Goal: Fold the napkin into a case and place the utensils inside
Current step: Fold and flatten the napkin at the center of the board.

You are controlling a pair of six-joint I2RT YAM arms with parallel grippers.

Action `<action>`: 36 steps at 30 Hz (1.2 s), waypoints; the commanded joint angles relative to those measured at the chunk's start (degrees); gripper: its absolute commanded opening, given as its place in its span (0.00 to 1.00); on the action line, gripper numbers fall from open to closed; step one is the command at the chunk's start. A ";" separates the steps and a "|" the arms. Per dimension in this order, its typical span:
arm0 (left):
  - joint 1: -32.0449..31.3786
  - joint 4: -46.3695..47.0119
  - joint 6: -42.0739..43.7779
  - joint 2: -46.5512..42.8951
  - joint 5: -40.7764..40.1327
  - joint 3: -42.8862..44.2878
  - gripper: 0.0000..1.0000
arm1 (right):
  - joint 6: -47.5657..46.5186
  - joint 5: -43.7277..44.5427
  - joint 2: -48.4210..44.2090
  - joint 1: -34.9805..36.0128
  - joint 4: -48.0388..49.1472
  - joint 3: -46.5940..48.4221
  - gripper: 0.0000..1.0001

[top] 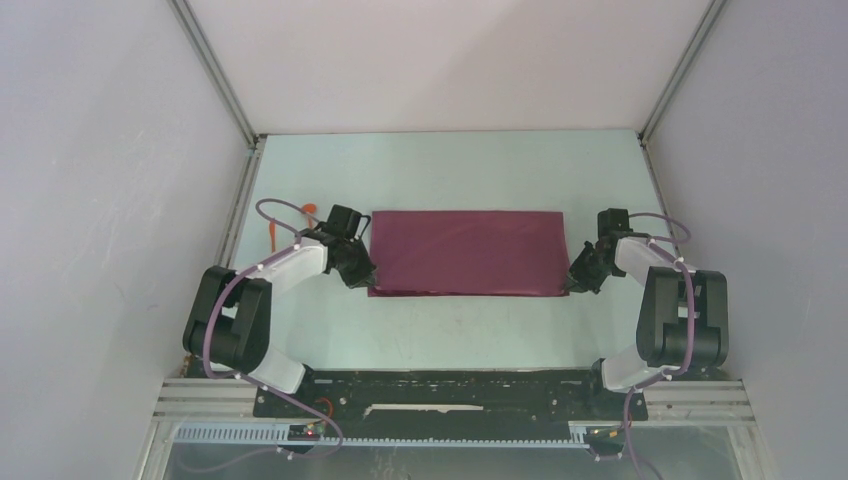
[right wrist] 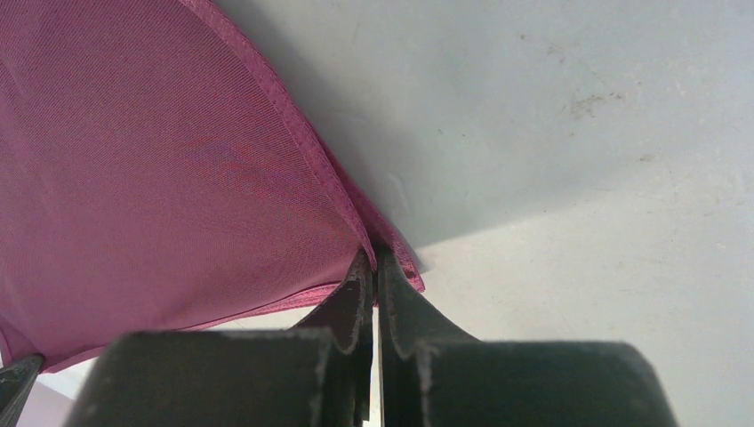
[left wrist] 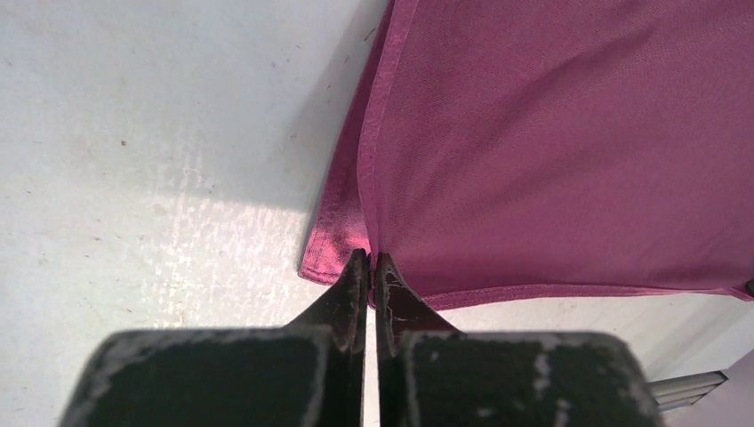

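The maroon napkin [top: 465, 250] lies as a wide rectangle in the middle of the pale table [top: 450, 170]. The left gripper [top: 362, 277] is pinched tight on its near left corner, and the right gripper [top: 577, 283] on its near right corner. The orange utensils [top: 272, 232] lie off to the napkin's left.

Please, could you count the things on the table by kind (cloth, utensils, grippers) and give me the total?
napkin, maroon: 1
utensils, orange, beside the left arm: 2 visible
grippers: 2, the left gripper and the right gripper, each shut on a near napkin corner
Total: 5
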 commanded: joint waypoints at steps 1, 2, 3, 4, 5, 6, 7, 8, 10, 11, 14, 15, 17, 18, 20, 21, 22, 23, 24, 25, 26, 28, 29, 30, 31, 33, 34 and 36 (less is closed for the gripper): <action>-0.11 -0.46 -0.44 0.46 -2.60 -0.66 0.00 | -1.31 1.79 0.06 0.52 0.81 -0.30 0.00; -0.11 -0.51 -0.43 0.72 -2.61 -0.74 0.00 | -1.37 1.68 0.05 0.56 0.80 -0.31 0.00; -0.15 -0.41 -0.35 1.07 -2.43 -0.75 0.00 | -1.31 1.63 0.10 0.55 0.81 -0.30 0.00; -0.18 -0.40 -0.34 1.42 -2.34 -0.79 0.00 | -1.30 1.71 0.14 0.63 0.80 -0.29 0.00; -0.12 -0.48 -0.34 1.78 -2.21 -0.75 0.00 | -1.36 1.73 0.20 0.64 0.84 -0.30 0.00; -0.13 -0.47 -0.38 2.01 -2.32 -0.79 0.00 | -1.43 1.61 0.34 0.64 0.92 -0.30 0.00; -0.14 -0.43 -0.49 2.16 -2.35 -0.90 0.00 | -1.41 1.65 0.32 0.64 0.83 -0.30 0.00; -0.12 -0.39 -0.55 2.26 -2.46 -0.92 0.00 | -1.46 1.65 0.40 0.64 0.84 -0.30 0.00; -0.12 -0.39 -0.52 2.47 -2.76 -0.87 0.00 | -1.39 1.65 0.47 0.72 0.93 -0.30 0.00; -0.15 -0.38 -0.54 2.68 -2.71 -0.81 0.00 | -1.41 1.65 0.56 0.72 0.91 -0.30 0.00; -0.11 -0.41 -0.51 3.13 -2.79 -0.66 0.00 | -1.40 1.47 0.68 0.73 1.09 -0.30 0.00; -0.11 -0.43 -0.47 3.24 -2.73 -0.70 0.00 | -1.43 1.47 0.75 0.73 1.13 -0.22 0.00; -0.11 -0.43 -0.57 3.27 -2.90 -0.80 0.00 | -1.48 1.32 0.89 0.72 1.19 -0.26 0.00; -0.11 -0.33 -0.67 3.40 -3.07 -0.95 0.00 | -1.52 1.09 0.93 0.73 1.27 -0.23 0.01; -0.11 -0.38 -0.69 3.35 -3.71 -1.05 0.00 | -1.86 0.44 0.94 0.81 1.52 -0.32 0.02; -0.11 -0.38 -0.74 3.17 -4.09 -1.09 0.00 | -1.94 0.20 0.90 0.89 1.56 -0.30 0.04; -0.11 -0.30 -0.77 2.99 -4.16 -1.10 0.01 | -2.00 0.10 0.75 0.90 1.59 -0.27 0.07; -0.11 -0.29 -0.70 2.75 -3.96 -0.97 0.06 | -1.95 -0.29 0.43 0.98 1.39 -0.23 0.12; -0.16 -0.30 -0.69 2.28 -3.62 -0.93 0.12 | -1.85 -0.70 -0.13 1.03 0.89 -0.27 0.18; -0.11 -0.49 -0.81 1.70 -3.22 -0.99 0.19 | -1.42 -0.57 -1.59 1.06 0.07 -0.22 0.23; -0.11 -1.16 -1.14 0.64 -3.20 -1.05 0.25 | -0.94 0.46 -3.08 1.32 -0.78 -0.11 0.28; -0.12 -2.72 -1.22 -2.29 -3.11 -1.22 0.35 | 0.14 3.86 -6.41 1.78 -5.06 0.83 0.38; -0.20 -4.07 -1.11 -4.09 -3.42 -1.08 0.38 | 0.47 5.18 -8.29 2.15 -6.73 1.36 0.46; -0.17 -5.70 -0.88 -6.02 -3.80 -0.79 0.41 | 0.76 6.49 -9.96 2.62 -8.57 2.04 0.53; -0.12 -7.36 -0.41 -8.20 -4.32 -0.34 0.44 | 0.92 8.02 -11.66 2.99 -10.39 2.73 0.58; -0.11 -11.22 0.71 -12.45 -5.84 1.28 0.47 | 0.16 10.29 -14.43 3.89 -12.91 4.33 0.67; -0.11 -12.05 1.27 -14.22 -6.61 1.92 0.50 | -0.24 10.34 -15.64 4.37 -13.35 4.92 0.71; -0.17 -10.73 1.94 -16.00 -4.60 2.38 0.52 | -1.31 7.50 -17.06 5.31 -12.00 5.58 0.79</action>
